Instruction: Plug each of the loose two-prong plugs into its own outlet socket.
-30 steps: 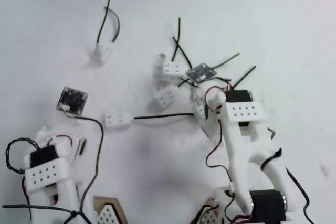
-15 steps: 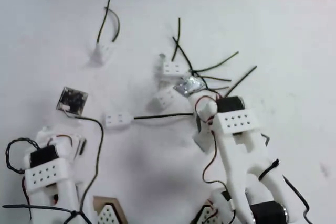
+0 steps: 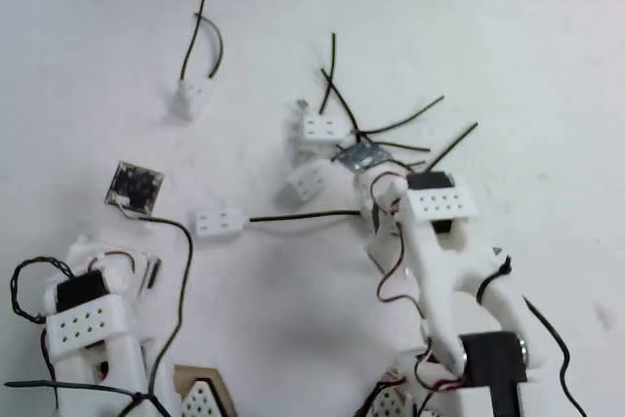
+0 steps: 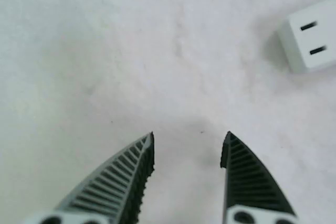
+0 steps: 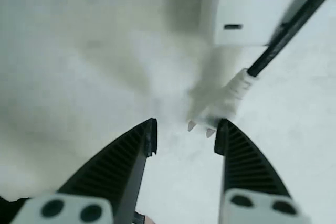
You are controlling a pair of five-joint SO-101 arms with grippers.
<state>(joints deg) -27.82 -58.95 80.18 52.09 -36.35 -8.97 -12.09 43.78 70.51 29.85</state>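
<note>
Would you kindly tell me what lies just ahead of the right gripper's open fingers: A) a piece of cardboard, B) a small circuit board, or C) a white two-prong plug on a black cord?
C: in the right wrist view a white two-prong plug on a black cord lies just before the open right gripper, its prongs pointing toward it.

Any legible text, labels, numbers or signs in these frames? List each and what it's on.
No readable text anywhere.
The outlet socket: plain white face, two slots, no marking.
The dark square board: any print is too small to read.
</note>
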